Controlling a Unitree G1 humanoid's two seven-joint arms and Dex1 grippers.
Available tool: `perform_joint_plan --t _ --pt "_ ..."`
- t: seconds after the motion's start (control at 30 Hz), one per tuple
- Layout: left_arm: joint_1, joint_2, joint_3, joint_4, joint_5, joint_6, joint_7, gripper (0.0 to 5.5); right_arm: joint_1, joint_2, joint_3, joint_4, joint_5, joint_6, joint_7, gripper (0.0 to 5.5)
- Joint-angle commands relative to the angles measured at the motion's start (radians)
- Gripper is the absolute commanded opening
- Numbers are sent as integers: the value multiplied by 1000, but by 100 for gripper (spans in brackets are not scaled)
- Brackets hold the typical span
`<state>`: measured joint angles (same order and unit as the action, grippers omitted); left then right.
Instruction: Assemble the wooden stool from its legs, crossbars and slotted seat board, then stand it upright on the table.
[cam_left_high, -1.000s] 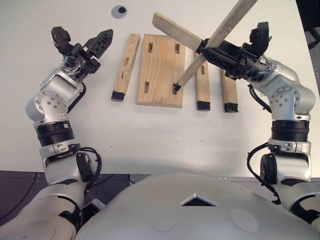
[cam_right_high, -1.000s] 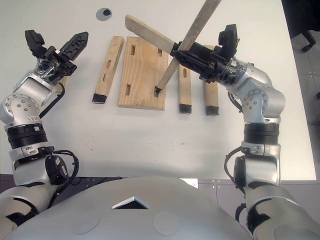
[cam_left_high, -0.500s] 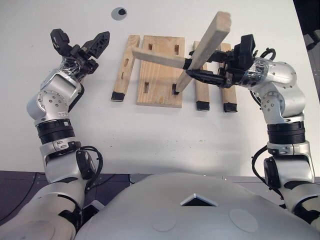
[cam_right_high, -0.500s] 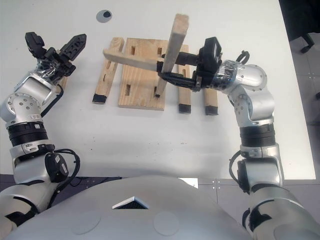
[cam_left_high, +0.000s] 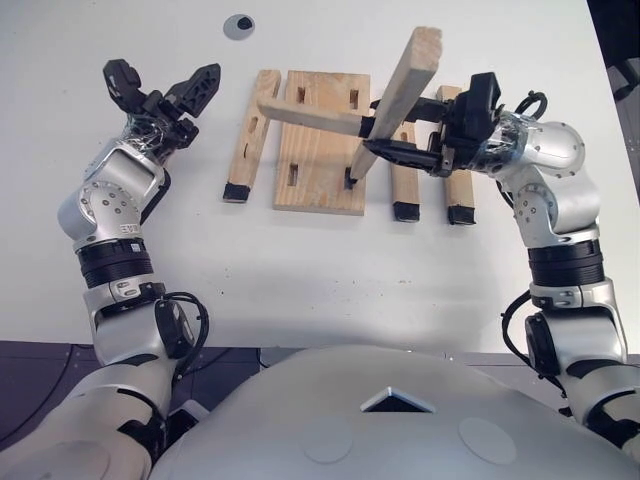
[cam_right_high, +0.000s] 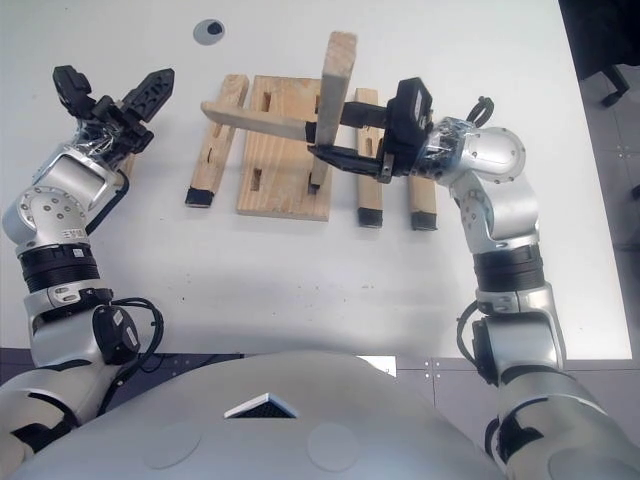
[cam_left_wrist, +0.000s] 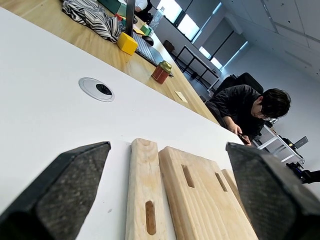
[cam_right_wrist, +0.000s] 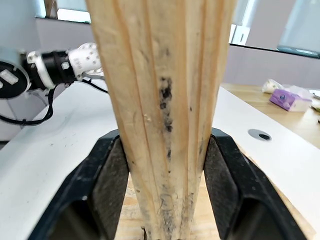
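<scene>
Left gripper (cam_left_high: 163, 82): Fingers (cam_left_wrist: 67, 195) are spread wide. They hold nothing and touch nothing. The gripper hangs above the table (cam_left_high: 300, 270), on the left side and well apart from the seat board.

Right gripper (cam_left_high: 398, 135): Both fingers (cam_right_wrist: 111, 185) are clamped flat against opposite faces of the held leg (cam_left_high: 395, 105), at about mid-length. The gripper sits over the right edge of the seat board.

Held leg: It stands tilted, with the upper end leaning away from the robot and to the right. The black-capped lower end sits at the near right slot of the seat board (cam_left_high: 320, 175). Whether it has entered the slot cannot be told.

Crossbar (cam_left_high: 310, 115): It projects sideways from the held leg toward the robot's left, meeting the leg just beside the right gripper. It is raised above the seat board, and its free end reaches over the left leg.

Seat board: It lies flat at the middle of the table with four slots facing up.

Left leg (cam_left_high: 252, 135): It lies flat just beside the left edge of the seat board, black cap toward the robot.

Inner right leg (cam_left_high: 405, 190) and outer right leg (cam_left_high: 460, 195): They lie flat and side by side to the right of the seat board, partly under the right gripper, black caps toward the robot.

Grommet (cam_left_high: 238, 22): A round insert in the table, beyond the left leg.
</scene>
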<state>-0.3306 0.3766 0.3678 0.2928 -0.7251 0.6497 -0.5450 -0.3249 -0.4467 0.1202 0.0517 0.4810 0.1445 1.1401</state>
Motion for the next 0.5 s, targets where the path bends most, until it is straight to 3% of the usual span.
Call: perform_joint_plan --t 0.03,0.5 --pt "-20 8 5 10 16 -11 -1 424 -2 -26 -12 0 -12 43 -5 204" --pt "-5 0 1 14 27 -15 -5 424 103 -46 78 -117 -72 31 27 204"
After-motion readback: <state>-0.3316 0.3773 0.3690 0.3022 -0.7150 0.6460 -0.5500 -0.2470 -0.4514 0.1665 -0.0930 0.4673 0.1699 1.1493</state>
